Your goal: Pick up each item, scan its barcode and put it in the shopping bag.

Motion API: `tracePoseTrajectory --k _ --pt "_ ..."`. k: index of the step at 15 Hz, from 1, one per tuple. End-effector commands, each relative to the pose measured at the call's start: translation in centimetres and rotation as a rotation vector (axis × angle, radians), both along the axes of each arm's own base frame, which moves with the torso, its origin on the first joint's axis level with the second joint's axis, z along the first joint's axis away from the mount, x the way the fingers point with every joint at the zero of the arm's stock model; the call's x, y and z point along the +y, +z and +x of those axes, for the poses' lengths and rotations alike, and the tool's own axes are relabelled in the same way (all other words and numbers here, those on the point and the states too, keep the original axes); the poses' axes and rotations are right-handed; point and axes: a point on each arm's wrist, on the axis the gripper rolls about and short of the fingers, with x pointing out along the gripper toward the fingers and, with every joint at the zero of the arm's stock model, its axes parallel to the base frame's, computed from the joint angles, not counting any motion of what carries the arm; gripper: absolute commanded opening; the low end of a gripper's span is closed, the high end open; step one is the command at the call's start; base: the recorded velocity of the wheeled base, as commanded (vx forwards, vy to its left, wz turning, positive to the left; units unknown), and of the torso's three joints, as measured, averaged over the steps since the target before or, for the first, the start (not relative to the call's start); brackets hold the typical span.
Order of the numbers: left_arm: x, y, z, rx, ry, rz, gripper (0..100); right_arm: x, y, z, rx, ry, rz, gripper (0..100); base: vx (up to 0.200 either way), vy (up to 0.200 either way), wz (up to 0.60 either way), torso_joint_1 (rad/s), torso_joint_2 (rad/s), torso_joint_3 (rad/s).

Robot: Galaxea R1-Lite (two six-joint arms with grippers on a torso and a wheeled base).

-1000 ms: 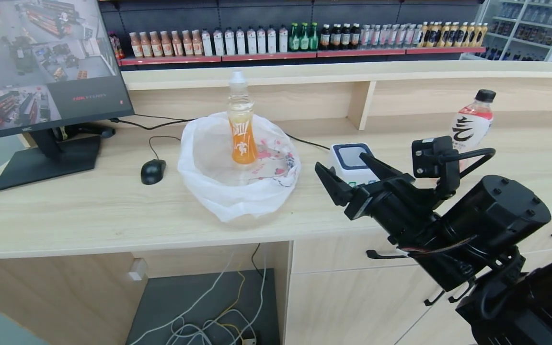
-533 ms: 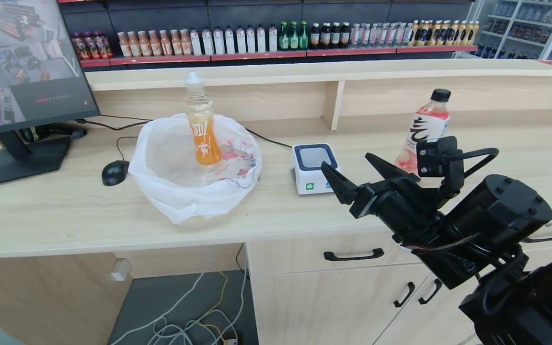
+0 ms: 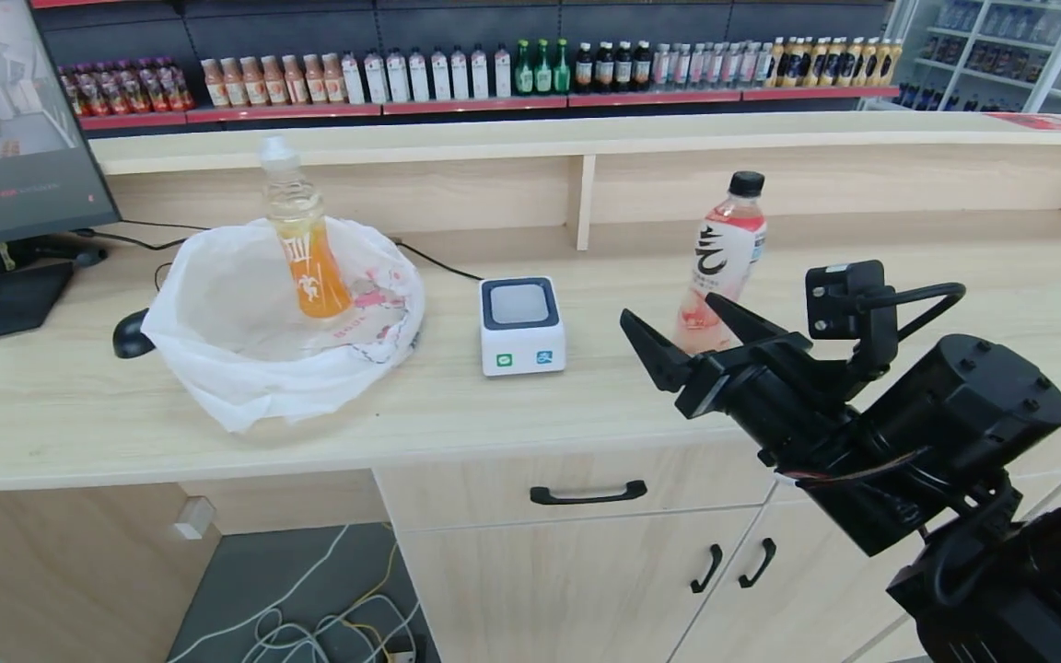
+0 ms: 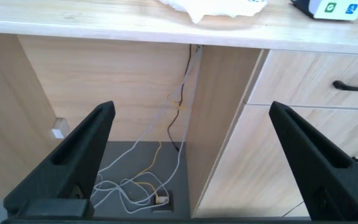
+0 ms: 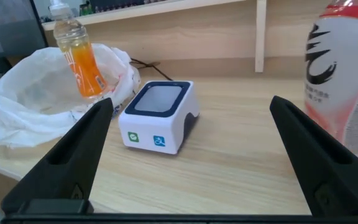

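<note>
We slide rightward; pink bottle, right of scanner, now nears right tool, wide open, empty; grasp next.

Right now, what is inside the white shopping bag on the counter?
One orange drink bottle stands upright inside the shopping bag. The bag is open, and nothing else can be seen in it.

one shopping bag, two bottles on the counter (orange bottle, pink bottle), one scanner, one mouse.
</note>
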Motion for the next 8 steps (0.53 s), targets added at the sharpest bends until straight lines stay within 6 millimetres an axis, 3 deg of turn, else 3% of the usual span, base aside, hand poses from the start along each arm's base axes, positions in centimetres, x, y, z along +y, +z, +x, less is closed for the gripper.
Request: tracePoseTrajectory --k 1,7,8 --pt "0.00 0.00 0.00 0.000 0.001 0.000 100 -0.08 0.06 -0.13 -0.001 0.000 0.001 100 0.000 -0.200 0.00 -0.002 0.00 0.002" --pt "0.00 0.00 0.00 0.000 0.001 0.001 100 -0.17 -0.01 -0.24 0.002 0.000 -0.002 100 0.000 -0.200 0.00 0.002 0.00 0.003" --pt "0.00 0.00 0.00 0.000 0.001 0.003 100 -0.18 -0.05 -0.26 0.004 0.000 -0.003 100 0.000 0.000 0.00 0.000 0.00 0.000"
